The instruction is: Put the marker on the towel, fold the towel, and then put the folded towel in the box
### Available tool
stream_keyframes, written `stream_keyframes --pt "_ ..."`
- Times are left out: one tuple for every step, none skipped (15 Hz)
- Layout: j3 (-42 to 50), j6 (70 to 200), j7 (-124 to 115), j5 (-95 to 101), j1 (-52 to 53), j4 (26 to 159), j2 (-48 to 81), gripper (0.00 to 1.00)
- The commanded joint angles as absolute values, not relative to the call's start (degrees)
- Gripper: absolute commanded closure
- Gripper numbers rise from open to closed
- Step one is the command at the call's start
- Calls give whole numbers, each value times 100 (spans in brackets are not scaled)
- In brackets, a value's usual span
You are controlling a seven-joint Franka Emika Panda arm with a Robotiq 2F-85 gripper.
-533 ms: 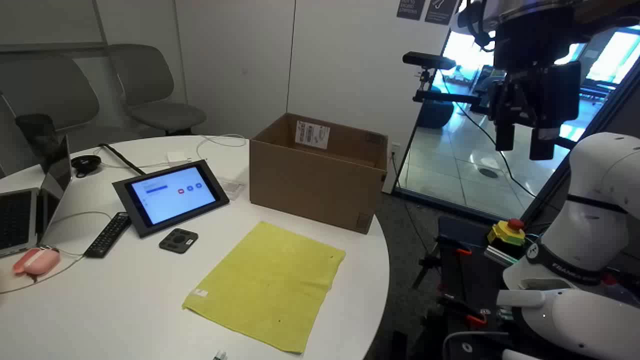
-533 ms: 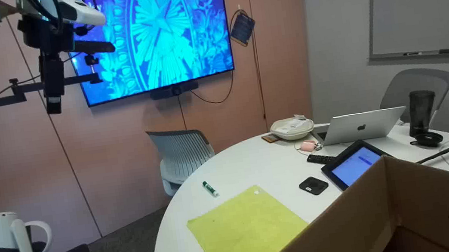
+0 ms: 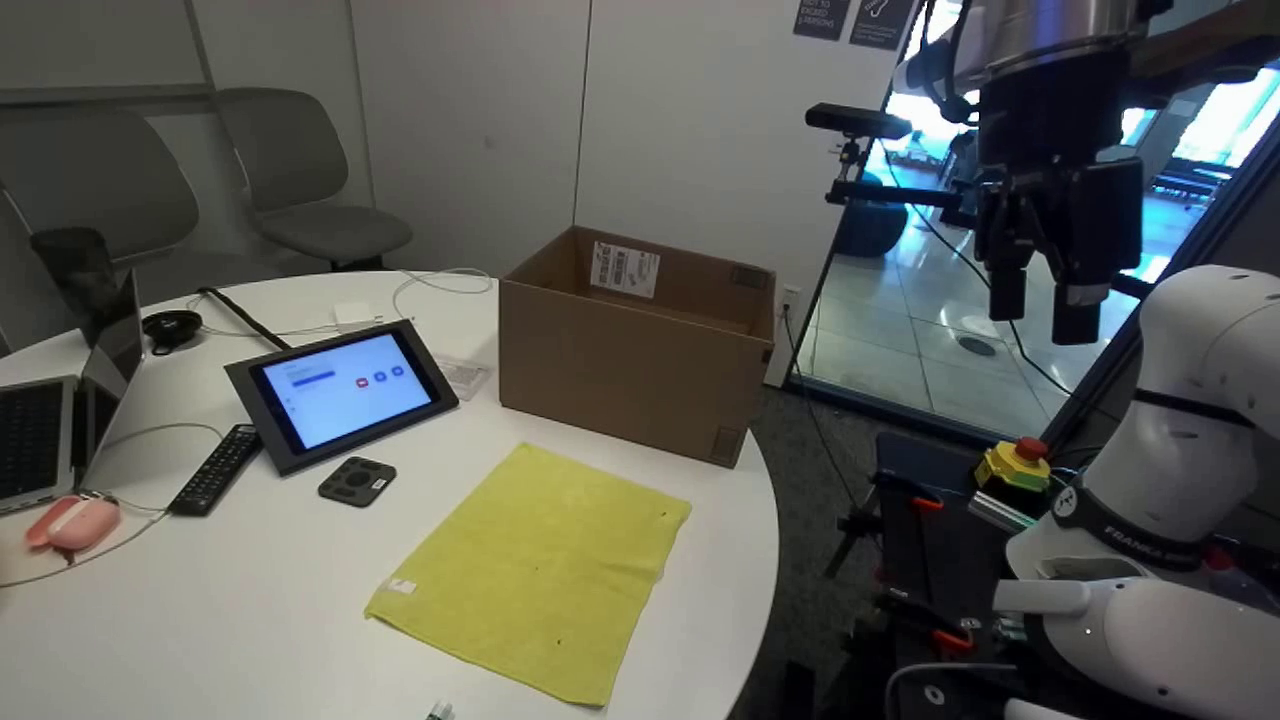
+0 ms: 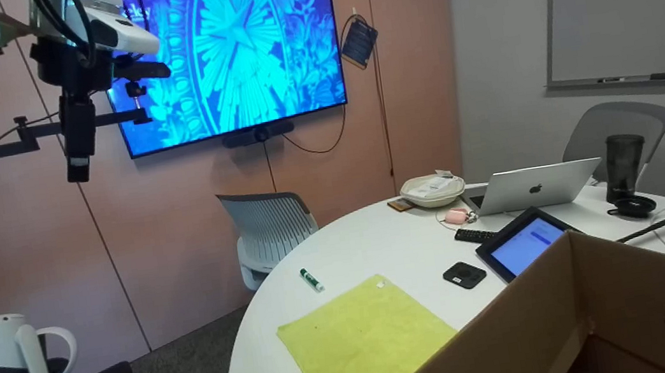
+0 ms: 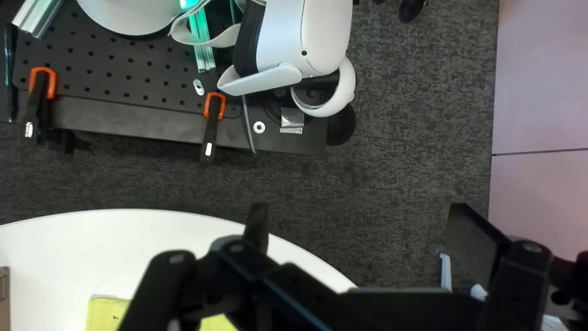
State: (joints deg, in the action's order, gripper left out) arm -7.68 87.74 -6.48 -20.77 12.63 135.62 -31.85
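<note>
Exterior view — the box (image 4: pixel 629 295) reads "176" inside.

Gray chairs (image 3: pixel 285 150): background, in an exterior view angled down across the round table (image 3: pixel 250 620).
Wall-mounted television (image 4: pixel 232 58): faced, in an exterior view, from close behind the cardboard box (image 4: pixel 647 280).
Carpet (image 5: pixel 390 174): seen steeply from above, wrist view, gripper (image 5: pixel 360 230) in near foreground.
Laptop (image 4: pixel 535 189): in both exterior views, taken from roughly opposite sides.
Yellow-green towel (image 3: pixel 540 570): common to all three views.
</note>
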Motion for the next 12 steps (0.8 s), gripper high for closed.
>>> stream_keyframes --pt "-973 9245 -368 -2072 1178 13487 -2963 0" --pt "-1070 9612 -278 -2025 1207 13427 -2773 0" --pt "-1183 10053 -163 -1974 1255 13358 -2537 0" --pt "-1308 10568 -116 -1971 1300 13303 -2288 0" --pt "-1436 11097 -20 -1973 1369 13193 -1942 0" --pt "-1563 11551 64 -1888 1430 13087 -1617 0" --pt "-1693 11953 102 -1777 1490 13001 -1309 0" --pt "-1813 12298 112 -1631 1549 12859 -960 0" --pt "-1909 12554 77 -1433 1592 12678 -588 0" --pt "-1991 12772 48 -1229 1650 12487 -212 0" --pt "-2055 12899 -28 -978 1697 12250 160 0" --pt "-2084 12981 -39 -779 1757 12027 493 0"
